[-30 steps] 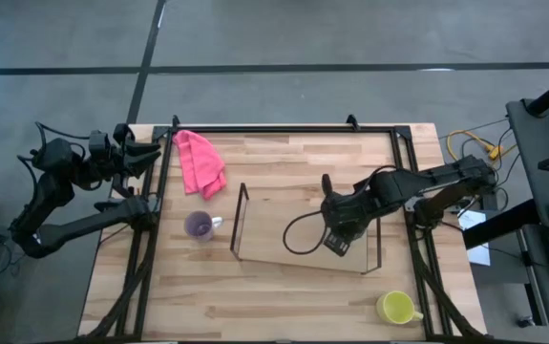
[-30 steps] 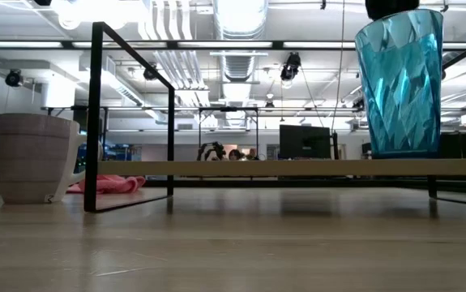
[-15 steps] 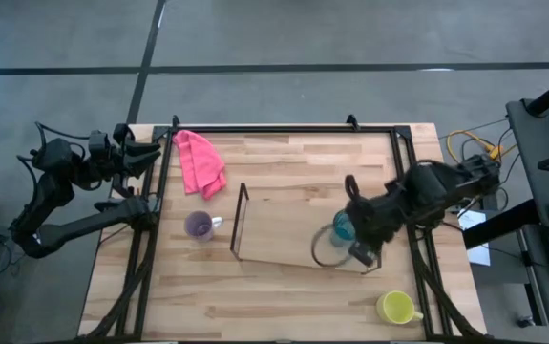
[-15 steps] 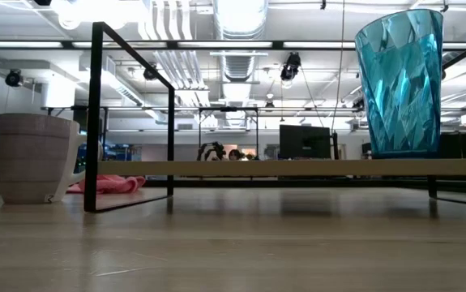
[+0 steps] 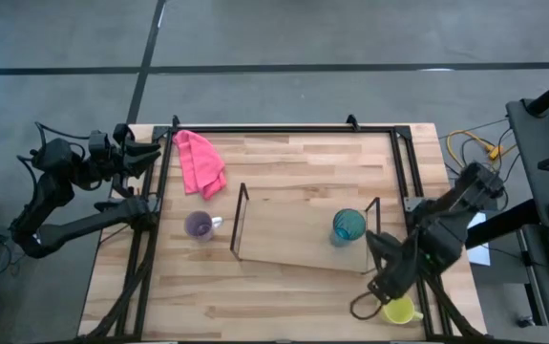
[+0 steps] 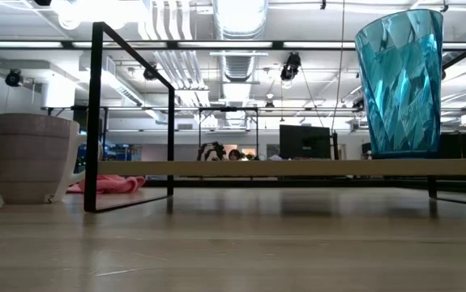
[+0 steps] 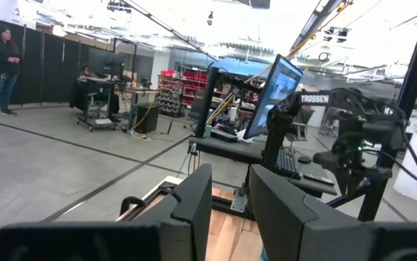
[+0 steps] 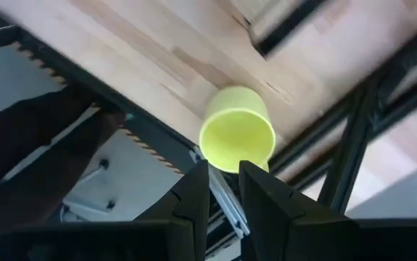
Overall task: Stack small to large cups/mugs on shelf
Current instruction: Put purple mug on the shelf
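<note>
Cups and mugs are spreading out below me in the high view: the tall teal translucent tumbler is standing on the right end of the low wood-panelled shelf, the small purple handled mug is sitting on the wooden surface just beside the shelf's left wire frame, and the yellow handled mug is resting near the front right corner. The right pincer is hanging just beside that yellow mug, while the left arm is waiting folded off the surface's left edge. A pink cloth is lying just behind the purple mug, back left of the shelf.

Level with the surface, the tumbler is standing upright on the shelf panel, and the purple mug is sitting outside the black end frame.

Past the left wrist, the left pincer is showing a narrow gap and holding nothing; a person is standing far off in the room.

Past the right wrist, the right pincer is narrowly parted and empty, pointing at the yellow mug's open mouth. To take it well, I judge the fingers should be spreading wider, straddling the rim away from the handle, and closing gently so it is not tipping near the edge.
</note>
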Tool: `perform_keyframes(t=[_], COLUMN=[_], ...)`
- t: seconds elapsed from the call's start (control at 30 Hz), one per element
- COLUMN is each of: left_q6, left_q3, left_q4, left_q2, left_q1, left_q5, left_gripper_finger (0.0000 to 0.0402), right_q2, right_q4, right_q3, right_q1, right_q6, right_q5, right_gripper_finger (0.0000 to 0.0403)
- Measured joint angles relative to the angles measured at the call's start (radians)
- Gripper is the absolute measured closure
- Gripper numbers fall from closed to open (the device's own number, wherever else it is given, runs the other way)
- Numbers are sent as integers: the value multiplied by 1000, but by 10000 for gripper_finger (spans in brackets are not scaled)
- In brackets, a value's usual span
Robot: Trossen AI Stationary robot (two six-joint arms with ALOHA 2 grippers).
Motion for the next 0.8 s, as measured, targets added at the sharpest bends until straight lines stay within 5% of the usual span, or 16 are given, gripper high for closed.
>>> perform_keyframes(t=[0.23, 0.57, 0.8], left_q6=[0, 0, 0], left_q3=[0, 0, 0], left_q4=[0, 0, 0], left_q2=[0, 0, 0], left_q1=[0, 0, 0], left_q5=[0, 0, 0], left_gripper_finger=[320, 320, 320], right_q2=[0, 0, 0], right_q4=[29, 216, 328], right_q3=[-66, -142, -135], right_q1=[98, 161, 138], right_q6=[213, 309, 184], right_q5=[0, -2, 123], right_gripper_finger=[329, 330, 335])
